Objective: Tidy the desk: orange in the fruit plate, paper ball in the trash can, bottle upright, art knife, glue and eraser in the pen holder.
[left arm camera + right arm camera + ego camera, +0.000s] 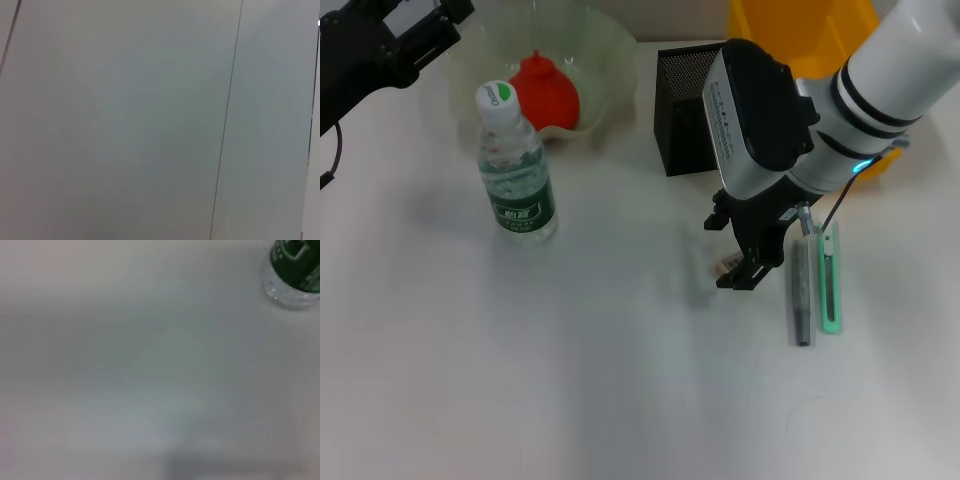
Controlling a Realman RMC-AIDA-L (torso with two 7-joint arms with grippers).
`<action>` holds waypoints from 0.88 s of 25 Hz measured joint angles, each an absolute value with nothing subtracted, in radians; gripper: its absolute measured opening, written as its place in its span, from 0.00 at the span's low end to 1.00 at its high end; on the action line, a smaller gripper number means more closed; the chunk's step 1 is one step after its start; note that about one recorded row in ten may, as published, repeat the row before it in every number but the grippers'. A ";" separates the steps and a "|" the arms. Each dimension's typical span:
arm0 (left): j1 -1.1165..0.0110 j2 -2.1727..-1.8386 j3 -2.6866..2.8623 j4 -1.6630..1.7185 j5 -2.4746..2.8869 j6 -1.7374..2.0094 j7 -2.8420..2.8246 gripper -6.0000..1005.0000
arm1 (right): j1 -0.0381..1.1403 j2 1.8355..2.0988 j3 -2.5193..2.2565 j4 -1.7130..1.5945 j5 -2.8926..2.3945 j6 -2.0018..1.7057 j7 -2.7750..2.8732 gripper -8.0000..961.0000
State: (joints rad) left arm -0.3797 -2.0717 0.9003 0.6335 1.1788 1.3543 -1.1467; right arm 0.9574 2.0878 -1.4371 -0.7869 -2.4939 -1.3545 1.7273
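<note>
Though unreadable, bottle [514,165] label is green.

Right hand [748,262] beside art knife [831,278]

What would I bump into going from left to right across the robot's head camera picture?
Left gripper → bottle → fruit plate → pen holder → right gripper → grey art knife → green art knife.
</note>
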 joint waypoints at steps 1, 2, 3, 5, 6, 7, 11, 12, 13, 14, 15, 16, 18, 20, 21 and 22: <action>-0.380 -2.072 0.900 0.633 1.178 1.354 -1.147 0.75 | 0.957 2.088 -1.437 -0.789 -2.494 -1.357 1.727 0.78; -0.380 -2.072 0.899 0.633 1.178 1.354 -1.147 0.75 | 0.957 2.088 -1.435 -0.795 -2.494 -1.361 1.733 0.78; -0.380 -2.071 0.898 0.633 1.178 1.354 -1.147 0.75 | 0.956 2.087 -1.433 -0.804 -2.494 -1.362 1.740 0.78; -0.381 -2.071 0.895 0.633 1.177 1.351 -1.146 0.75 | 0.949 2.085 -1.429 -0.829 -2.494 -1.370 1.771 0.78; -0.383 -2.070 0.892 0.633 1.177 1.348 -1.146 0.75 | 0.946 2.083 -1.425 -0.847 -2.495 -1.375 1.799 0.78; -0.383 -2.070 0.892 0.633 1.177 1.348 -1.146 0.75 | 0.943 2.083 -1.421 -0.862 -2.496 -1.382 1.821 0.78; -0.400 -2.066 0.888 0.633 1.176 1.327 -1.145 0.75 | 0.937 2.079 -1.390 -0.931 -2.506 -1.433 1.970 0.78; -0.404 -2.066 0.887 0.634 1.176 1.321 -1.145 0.75 | 0.938 2.079 -1.381 -0.944 -2.511 -1.449 2.018 0.78; -0.409 -2.065 0.887 0.634 1.176 1.317 -1.145 0.75 | 0.942 2.078 -1.374 -0.956 -2.523 -1.464 2.081 0.78; -0.413 -2.064 0.887 0.636 1.178 1.315 -1.145 0.75 | 0.947 2.078 -1.368 -0.965 -2.545 -1.478 2.144 0.78; -0.417 -2.063 0.887 0.638 1.179 1.314 -1.145 0.75 | 0.953 2.077 -1.365 -0.972 -2.577 -1.491 2.222 0.78; -0.421 -2.062 0.887 0.641 1.180 1.312 -1.147 0.75 | 0.961 2.078 -1.364 -0.977 -2.616 -1.507 2.308 0.78; -0.428 -2.057 0.887 0.648 1.183 1.309 -1.150 0.75 | 0.970 2.079 -1.364 -0.980 -2.664 -1.534 2.442 0.78; -0.433 -2.049 0.887 0.653 1.183 1.302 -1.150 0.75 | 0.971 2.079 -1.359 -0.987 -2.680 -1.556 2.550 0.78; -0.434 -2.045 0.887 0.655 1.183 1.297 -1.150 0.75 | 0.970 2.079 -1.352 -0.991 -2.682 -1.565 2.599 0.78; -0.434 -2.043 0.887 0.656 1.184 1.294 -1.149 0.75 | 0.967 2.079 -1.340 -0.995 -2.682 -1.571 2.633 0.78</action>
State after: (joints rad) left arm -0.4339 -2.0428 0.8865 0.6562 1.1836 1.2944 -1.1487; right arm 0.9673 2.0795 -1.3395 -0.9945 -2.6822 -1.5710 2.6326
